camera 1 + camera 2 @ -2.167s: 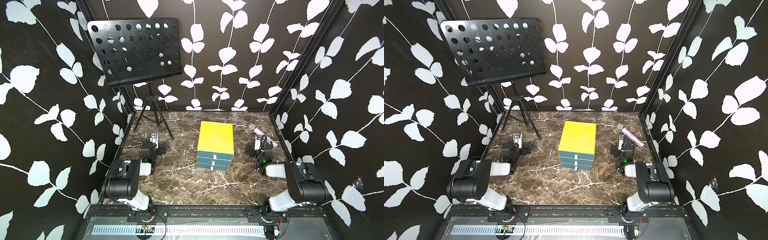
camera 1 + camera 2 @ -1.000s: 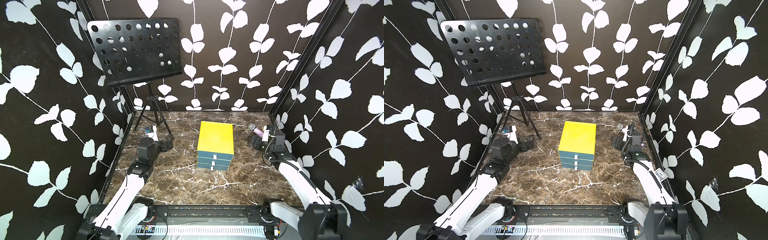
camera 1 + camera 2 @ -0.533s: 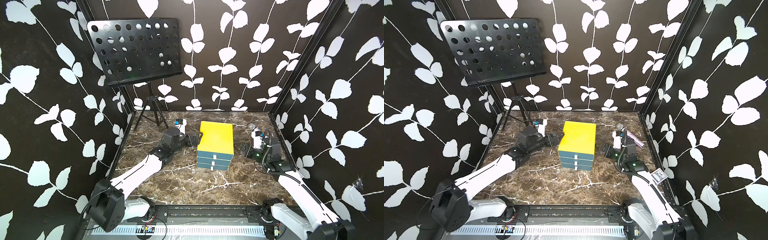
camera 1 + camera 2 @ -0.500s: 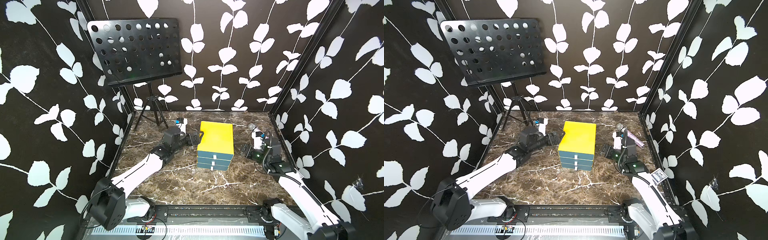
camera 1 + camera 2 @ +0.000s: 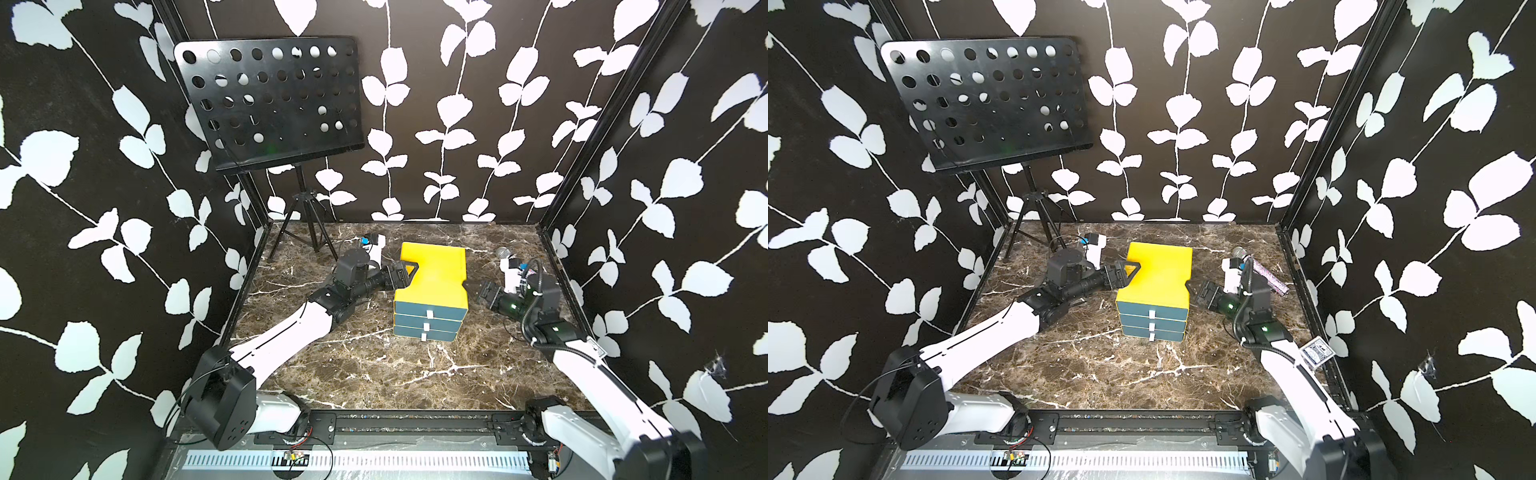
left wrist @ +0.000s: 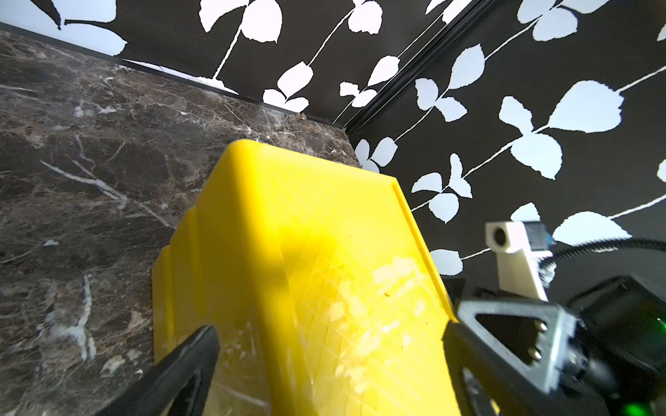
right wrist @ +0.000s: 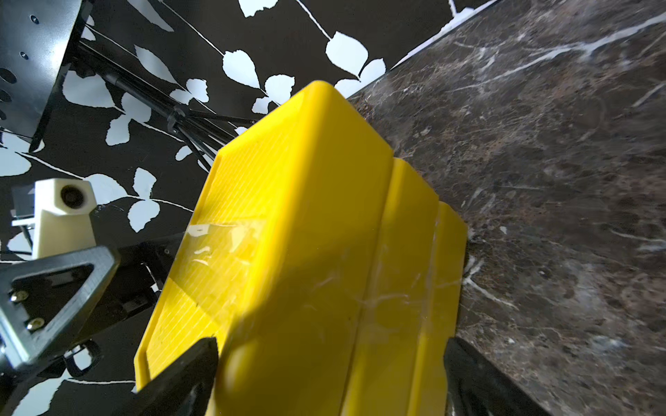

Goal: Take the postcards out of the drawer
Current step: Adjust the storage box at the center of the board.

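A drawer unit with a yellow top and three shut teal drawers stands mid-floor. The postcards are hidden. My left gripper is open at the unit's left side. Its jaws straddle the upper left edge, one over the yellow top and one beside the wall, as the left wrist view shows. My right gripper is open at the unit's right side. In the right wrist view the yellow upper right edge lies between its jaws. Neither gripper holds anything.
A black perforated music stand on a tripod stands at the back left. A microphone lies by the right wall behind my right arm. Patterned walls close in three sides of the marble floor.
Both arms swung in from the side walls to the drawer unit. The left gripper reached its left upper edge and the right gripper came up to its right side.
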